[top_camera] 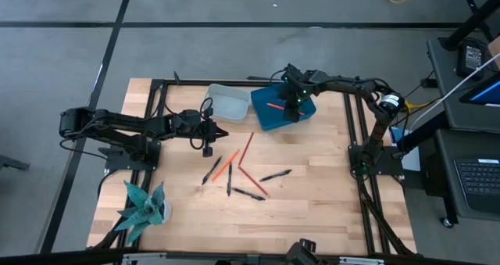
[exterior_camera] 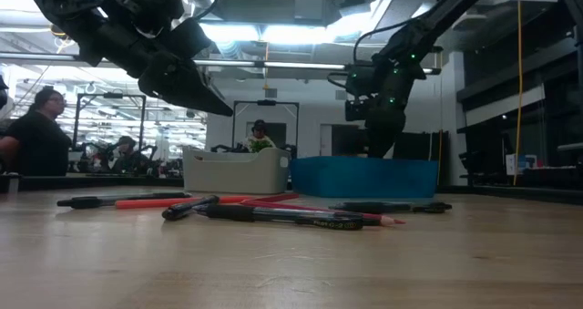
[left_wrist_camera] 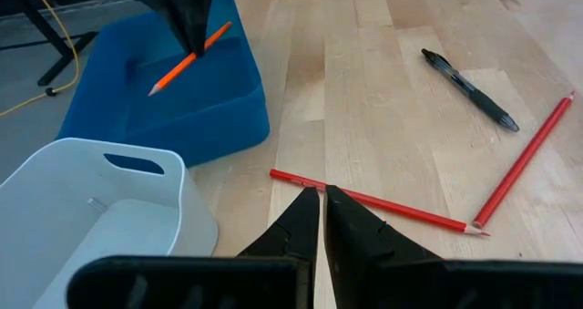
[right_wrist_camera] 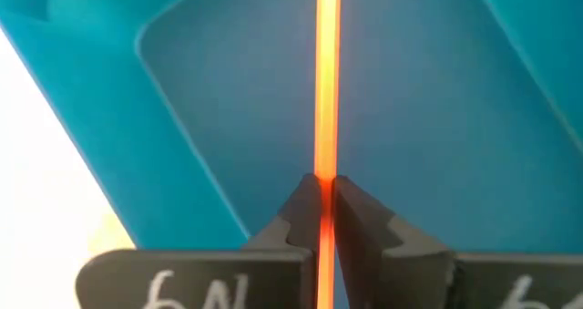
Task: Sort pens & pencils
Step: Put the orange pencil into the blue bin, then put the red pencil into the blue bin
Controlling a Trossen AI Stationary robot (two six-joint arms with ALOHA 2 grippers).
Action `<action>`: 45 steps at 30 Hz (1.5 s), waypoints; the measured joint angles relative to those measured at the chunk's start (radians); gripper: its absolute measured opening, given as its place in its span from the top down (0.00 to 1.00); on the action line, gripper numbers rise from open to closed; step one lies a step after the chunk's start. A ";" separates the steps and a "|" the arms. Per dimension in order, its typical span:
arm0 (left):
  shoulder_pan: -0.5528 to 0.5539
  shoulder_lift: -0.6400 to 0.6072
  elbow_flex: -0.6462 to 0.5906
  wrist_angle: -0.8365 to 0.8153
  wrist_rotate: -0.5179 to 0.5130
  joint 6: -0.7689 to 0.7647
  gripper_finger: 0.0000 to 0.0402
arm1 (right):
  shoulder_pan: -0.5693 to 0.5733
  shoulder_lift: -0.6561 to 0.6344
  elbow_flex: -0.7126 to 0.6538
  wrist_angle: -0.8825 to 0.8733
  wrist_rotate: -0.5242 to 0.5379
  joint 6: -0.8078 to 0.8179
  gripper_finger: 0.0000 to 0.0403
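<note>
My right gripper (top_camera: 291, 102) stands over the blue bin (top_camera: 305, 115) at the table's far side, shut on an orange pencil (left_wrist_camera: 187, 61). My left gripper (left_wrist_camera: 322, 209) hangs shut above the table, left of centre, with nothing in it; in the low view its fingertips (exterior_camera: 223, 108) are well clear of the wood. To their right lies a red pencil (left_wrist_camera: 373, 200). At the table's middle, flat on the wood, lie several black pens (top_camera: 275, 175) and red and orange pencils (top_camera: 246, 146). My right gripper pinches the orange pencil's shaft (right_wrist_camera: 326, 163) between its two fingers, at about mid-length. The fingers come from above, pointing steeply down. The pencil sits tilted inside the blue bin's opening, its sharpened tip (left_wrist_camera: 151, 91) lowest; whether the tip touches the bin I cannot tell.
A white bin (top_camera: 226, 105) stands right beside the blue one, on its left. A teal plant-like ornament (top_camera: 144, 206) sits at the near left corner. A black frame (top_camera: 156, 85) runs around the table's edges. People show in the room beyond the table (exterior_camera: 36, 136).
</note>
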 joint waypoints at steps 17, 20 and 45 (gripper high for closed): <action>0.000 0.000 0.000 0.000 0.000 -0.002 0.97 | -0.001 0.000 0.000 0.007 -0.009 0.006 0.88; 0.000 0.000 0.000 0.000 0.000 -0.002 0.97 | -0.001 0.000 0.000 0.009 -0.010 0.009 0.85; 0.000 0.000 0.000 0.030 0.000 -0.027 0.97 | 0.015 -0.003 0.000 0.070 -0.046 0.085 0.81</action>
